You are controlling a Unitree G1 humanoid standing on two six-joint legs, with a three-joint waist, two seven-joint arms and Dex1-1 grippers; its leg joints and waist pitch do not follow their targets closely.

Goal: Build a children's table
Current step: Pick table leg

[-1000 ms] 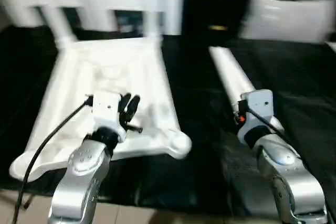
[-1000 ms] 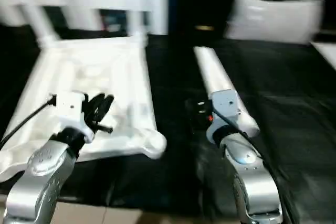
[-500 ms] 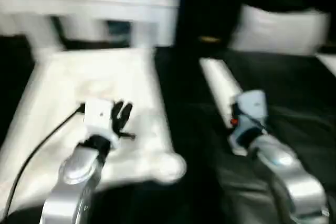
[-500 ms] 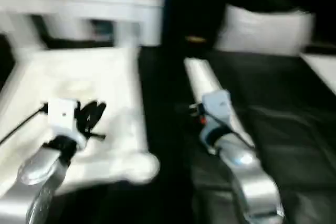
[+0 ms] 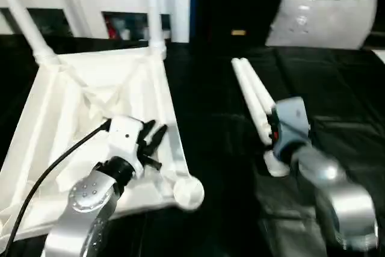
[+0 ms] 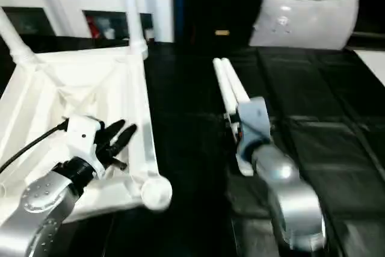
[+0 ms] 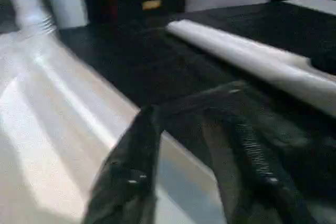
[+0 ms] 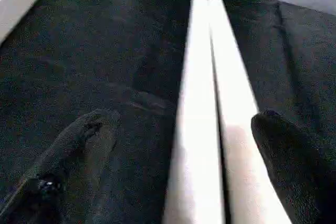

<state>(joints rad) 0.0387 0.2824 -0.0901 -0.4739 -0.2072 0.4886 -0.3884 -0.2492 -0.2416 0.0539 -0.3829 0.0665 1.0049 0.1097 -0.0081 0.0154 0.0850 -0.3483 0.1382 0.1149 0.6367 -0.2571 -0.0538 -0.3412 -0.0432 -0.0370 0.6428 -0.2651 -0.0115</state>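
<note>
Right gripper (image 8: 173,156), mine: spread wide astride two long white tapered plastic legs (image 5: 252,97), nothing held. Step: leg pickup. Next: lower, close on one.

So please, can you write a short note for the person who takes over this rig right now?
Left tool: part open, holding nothing, over the upside-down table top near its right rim.
Right tool: wide open, straddling the two loose legs, which lie side by side on the black sheet, not gripped yet.
Done: two legs stand in the far corner sockets.
Left: near-right socket is empty; fit the remaining legs.
</note>
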